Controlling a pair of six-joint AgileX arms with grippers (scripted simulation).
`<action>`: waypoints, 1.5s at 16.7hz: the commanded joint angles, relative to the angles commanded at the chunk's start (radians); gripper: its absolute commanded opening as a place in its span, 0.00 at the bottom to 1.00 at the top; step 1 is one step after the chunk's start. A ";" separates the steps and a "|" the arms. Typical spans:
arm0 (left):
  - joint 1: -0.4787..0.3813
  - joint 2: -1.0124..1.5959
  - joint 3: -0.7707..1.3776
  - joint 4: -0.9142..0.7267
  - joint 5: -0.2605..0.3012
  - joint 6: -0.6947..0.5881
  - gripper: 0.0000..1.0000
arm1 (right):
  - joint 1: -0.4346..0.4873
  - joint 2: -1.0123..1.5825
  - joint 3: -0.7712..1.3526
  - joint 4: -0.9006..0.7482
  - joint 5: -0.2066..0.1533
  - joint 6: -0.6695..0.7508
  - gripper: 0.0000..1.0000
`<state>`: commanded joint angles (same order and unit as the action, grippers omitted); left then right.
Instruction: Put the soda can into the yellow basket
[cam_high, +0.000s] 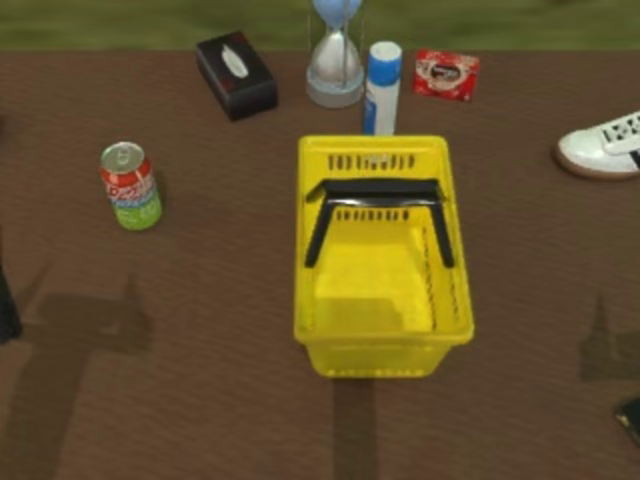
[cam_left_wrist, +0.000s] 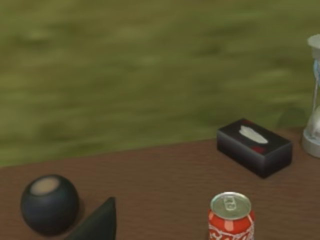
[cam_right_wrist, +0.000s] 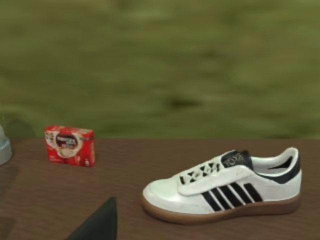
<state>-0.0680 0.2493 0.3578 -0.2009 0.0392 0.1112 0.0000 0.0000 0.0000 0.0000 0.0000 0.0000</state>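
The soda can (cam_high: 130, 185) stands upright on the bench (cam_high: 220, 300) at the left of the top view, long axis vertical, silver top up. The yellow basket (cam_high: 382, 345) sits at centre, well apart from the can, with nothing inside. My left arm, barely showing at the frame's left edge, looks the nearer one; the right is parked at the lower right corner. Whether either arm's fingers are spread, I cannot tell.

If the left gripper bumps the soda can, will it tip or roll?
The soda can stands upright, taller than wide, so a high nudge probably tips it. Once down, its round body would likely roll. Smooth sides may slip in a loose grip.
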 joint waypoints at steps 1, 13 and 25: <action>-0.011 0.073 0.081 -0.055 0.006 0.024 1.00 | 0.000 0.000 0.000 0.000 0.000 0.000 1.00; -0.097 1.433 1.130 -0.901 0.020 0.354 1.00 | 0.000 0.000 0.000 0.000 0.000 0.000 1.00; -0.077 2.197 1.883 -1.169 -0.032 0.567 1.00 | 0.000 0.000 0.000 0.000 0.000 0.000 1.00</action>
<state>-0.1448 2.4465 2.2410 -1.3702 0.0069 0.6784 0.0000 0.0000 0.0000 0.0000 0.0000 0.0000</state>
